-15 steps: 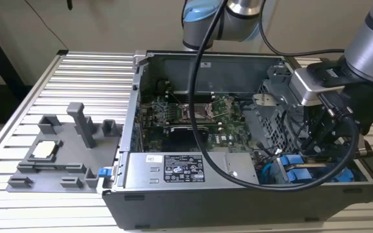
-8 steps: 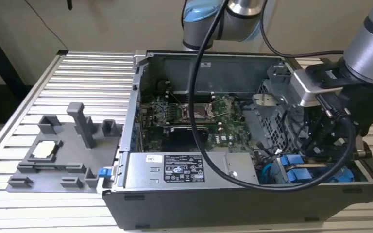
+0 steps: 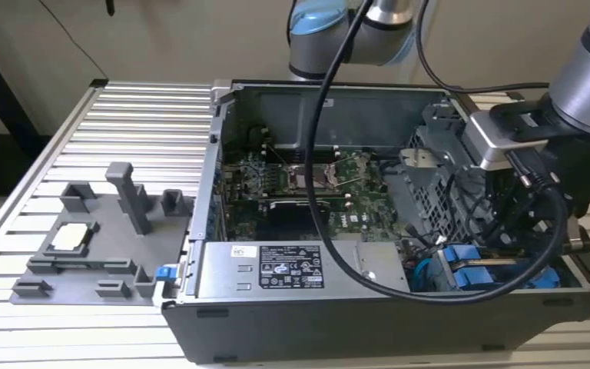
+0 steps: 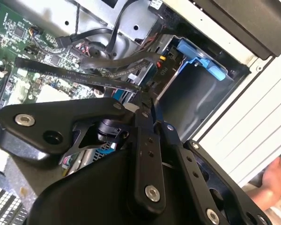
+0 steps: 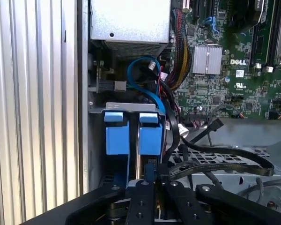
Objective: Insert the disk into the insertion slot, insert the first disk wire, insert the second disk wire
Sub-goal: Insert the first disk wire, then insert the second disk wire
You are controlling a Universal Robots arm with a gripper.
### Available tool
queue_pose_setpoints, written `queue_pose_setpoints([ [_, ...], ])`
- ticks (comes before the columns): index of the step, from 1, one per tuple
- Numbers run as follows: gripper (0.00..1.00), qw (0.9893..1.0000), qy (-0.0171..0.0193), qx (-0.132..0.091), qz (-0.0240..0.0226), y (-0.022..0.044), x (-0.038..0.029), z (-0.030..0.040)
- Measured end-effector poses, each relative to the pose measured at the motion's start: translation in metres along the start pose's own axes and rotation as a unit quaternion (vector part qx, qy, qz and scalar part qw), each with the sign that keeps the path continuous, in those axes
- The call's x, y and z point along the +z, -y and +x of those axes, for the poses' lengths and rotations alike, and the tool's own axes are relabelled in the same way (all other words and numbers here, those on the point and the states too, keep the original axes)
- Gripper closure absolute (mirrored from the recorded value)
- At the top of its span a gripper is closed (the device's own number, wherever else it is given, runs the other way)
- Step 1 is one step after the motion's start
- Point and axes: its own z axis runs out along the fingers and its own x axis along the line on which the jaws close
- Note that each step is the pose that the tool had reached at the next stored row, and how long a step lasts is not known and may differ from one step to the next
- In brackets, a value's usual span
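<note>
In the exterior view the arm (image 3: 582, 115) reaches into the lower right corner of the open computer case (image 3: 274, 323), which stands on the slatted desk (image 3: 141, 123). In the first wrist view the hand (image 5: 152, 180) sits at the bottom centre, just beside the disk (image 5: 117, 133). The disk's blue carrier shows 2 tabs end-on inside the insertion slot (image 5: 131, 107) at mid-frame. The hand is nearly closed. A blue cable (image 5: 147, 95) loops above the slot, black cables (image 5: 243, 154) run at the lower right, and the power-supply box (image 5: 131, 18) lies at the top.
</note>
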Motion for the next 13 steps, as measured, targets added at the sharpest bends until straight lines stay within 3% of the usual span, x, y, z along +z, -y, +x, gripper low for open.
queue_pose_setpoints([
  [3,0.84,1.0,0.0035,0.001,0.0002,0.0001,-0.0012,-0.0001],
  [8,0.84,1.0,0.0039,0.001,0.0003,-0.0002,-0.0059,-0.0003],
  [13,0.84,1.0,0.0077,0.001,0.0017,-0.001,-0.017,-0.0009],
])
